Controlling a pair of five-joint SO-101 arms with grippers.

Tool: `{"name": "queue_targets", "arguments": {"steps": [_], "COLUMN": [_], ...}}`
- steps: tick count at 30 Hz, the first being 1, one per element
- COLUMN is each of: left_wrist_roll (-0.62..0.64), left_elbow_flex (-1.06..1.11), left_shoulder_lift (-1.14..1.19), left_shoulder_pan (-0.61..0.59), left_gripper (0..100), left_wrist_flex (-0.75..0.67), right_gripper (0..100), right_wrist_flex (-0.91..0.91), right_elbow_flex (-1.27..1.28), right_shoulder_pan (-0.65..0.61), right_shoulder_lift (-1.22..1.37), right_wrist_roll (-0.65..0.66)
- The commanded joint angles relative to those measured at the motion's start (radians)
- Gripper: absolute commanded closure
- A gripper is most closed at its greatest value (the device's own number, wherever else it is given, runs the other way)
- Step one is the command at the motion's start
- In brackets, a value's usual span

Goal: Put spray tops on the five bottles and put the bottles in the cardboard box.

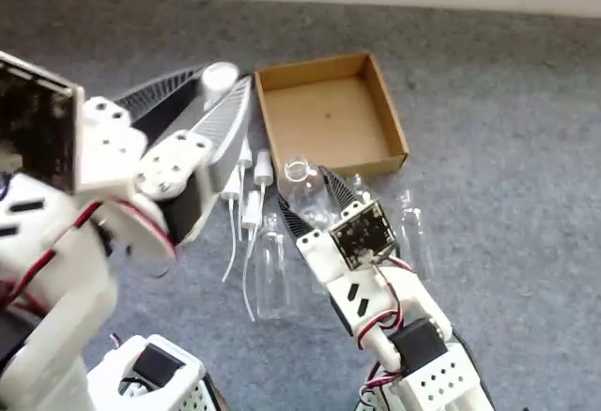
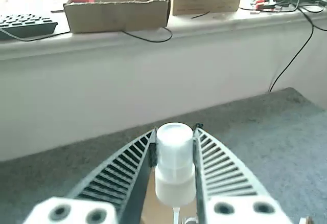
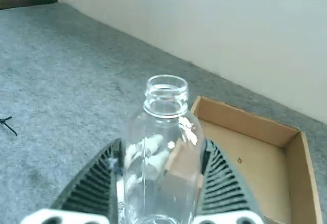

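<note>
1. White plastic spray top (image 2: 174, 168), its thin tube hanging below, sits pinched between the left arm's fingers (image 2: 225, 168), which are closed snugly on its sides. It is held above the table, just off the box's far left corner in the high view.
2. A clear, uncapped plastic bottle (image 3: 161, 152) stands upright in the right arm's fingers (image 3: 225, 183), which are closed around its body. Its open mouth is up, just in front of the near wall of the brown cardboard box (image 1: 324, 115).
3. The open-topped box rests on the grey, carpet-covered table (image 1: 507, 148).
4. Between the arms, loose white spray tops with long tubes (image 1: 252, 206) lie beside a second clear bottle on its side (image 1: 270, 270). A third clear bottle (image 1: 413, 233) lies by the right arm.
</note>
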Motion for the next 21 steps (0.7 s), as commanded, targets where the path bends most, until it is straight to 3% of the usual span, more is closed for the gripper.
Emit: {"name": "queue_targets", "arguments": {"steps": [1,5,10,15,21], "left_wrist_roll": [0.009,0.006,0.002,0.002,0.002], "left_elbow_flex": [0.028,0.021,0.093,0.091,0.093], "left_shoulder_lift": [-0.004,-0.002,0.065,0.153,0.189], "left_shoulder_pan": [0.096,0.194,0.199,0.116,0.045], "left_gripper": [89,90,90,90,90], "left_wrist_flex": [-0.133,-0.158,-0.239,-0.336,-0.347], "right_gripper": [99.4,99.4,99.4,99.4,99.4], "right_wrist_flex": [-0.022,-0.024,-0.024,-0.024,-0.024], "right_elbow_flex": [-0.01,-0.01,-0.01,-0.007,-0.007], "right_shoulder_pan": [-0.001,-0.001,-0.001,-0.001,0.001], "right_shoulder_lift": [-0.002,0.018,0.018,0.018,0.018], "right_wrist_roll": [-0.002,-0.003,-0.005,-0.005,-0.005]}}
